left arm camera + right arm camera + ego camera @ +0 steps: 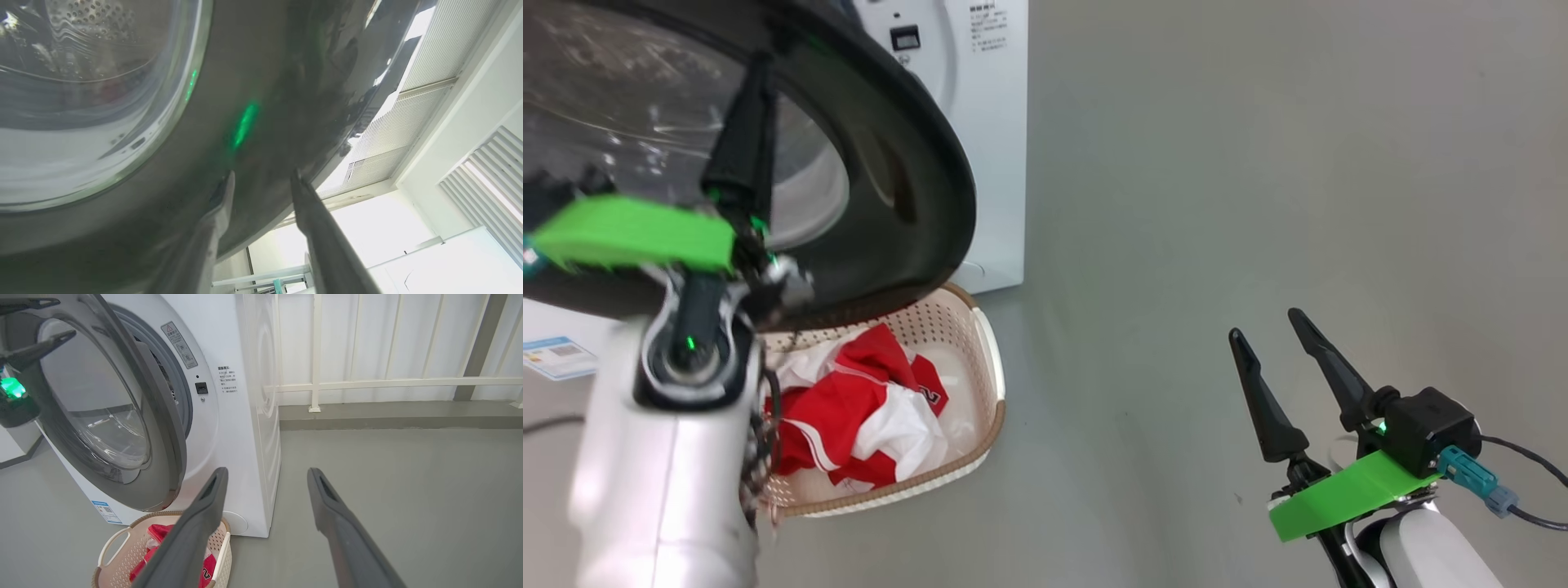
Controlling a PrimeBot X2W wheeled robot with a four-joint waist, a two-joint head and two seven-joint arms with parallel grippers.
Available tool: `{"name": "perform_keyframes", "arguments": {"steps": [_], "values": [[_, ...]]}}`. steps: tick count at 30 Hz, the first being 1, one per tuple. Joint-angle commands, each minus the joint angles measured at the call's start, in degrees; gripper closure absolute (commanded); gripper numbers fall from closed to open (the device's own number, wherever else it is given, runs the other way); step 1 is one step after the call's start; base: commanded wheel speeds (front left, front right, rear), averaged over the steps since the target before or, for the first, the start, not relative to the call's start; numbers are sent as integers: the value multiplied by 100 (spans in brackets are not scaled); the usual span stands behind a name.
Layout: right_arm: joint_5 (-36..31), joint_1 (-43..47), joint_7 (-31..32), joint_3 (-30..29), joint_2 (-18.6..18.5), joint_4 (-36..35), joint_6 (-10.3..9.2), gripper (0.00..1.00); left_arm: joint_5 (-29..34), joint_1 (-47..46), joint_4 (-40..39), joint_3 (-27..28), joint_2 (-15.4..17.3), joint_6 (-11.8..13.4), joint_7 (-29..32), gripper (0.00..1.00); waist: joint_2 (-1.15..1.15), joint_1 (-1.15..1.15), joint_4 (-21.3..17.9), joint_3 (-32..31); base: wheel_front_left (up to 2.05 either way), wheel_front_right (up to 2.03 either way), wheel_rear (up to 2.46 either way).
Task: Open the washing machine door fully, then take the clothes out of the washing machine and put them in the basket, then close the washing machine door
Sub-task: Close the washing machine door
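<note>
Grey floor (1217, 163) all round, with a white railing (367, 381) along the back past the washing machine (241, 437). Your basket (956, 314) sits on the floor right at the foot of the machine, tucked under the lower edge of the washing machine door (915, 188). It's got the clothes (849, 400) in it, a crumpled red and white heap with a white 2 showing on a red bit. The heap fills the near end and middle. The end by the machine's corner looks pale, and I can't tell if that's cloth or bare basket. The door hangs partway open, swung out from the front panel. Through its glass in the left wrist view you can make out the drum (81, 16) and its holes, but it's too murky to say what's inside. Your left end effector (262, 172) is up at the door's glossy black rim with its fingers parted and nothing pinched between them. I can't tell whether the tips actually touch. Your right end effector (1264, 323) hovers over bare floor well away from the machine, spread wide and empty.
</note>
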Motion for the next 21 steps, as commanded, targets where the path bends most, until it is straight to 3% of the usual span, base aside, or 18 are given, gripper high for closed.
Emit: {"name": "perform_keyframes", "arguments": {"steps": [1,6,16,21], "values": [[36,-12,-37,94,-26,-119,35,0,-7,140,-162,107,201,-80,-5,0,0,0,95,-139,0,0,0],[9,63,-37,78,-18,-102,35,0,284,712,-271,69,364,-219,-194,0,0,0,239,-400,0,0,0],[-89,319,-37,-51,31,-108,35,0,2484,1989,-405,-742,1083,-342,-1498,0,0,0,545,-898,0,0,0],[-111,451,-37,-104,42,-106,35,0,3398,2493,-473,-970,1262,-292,-2016,0,0,0,660,-1094,0,0,0]]}}
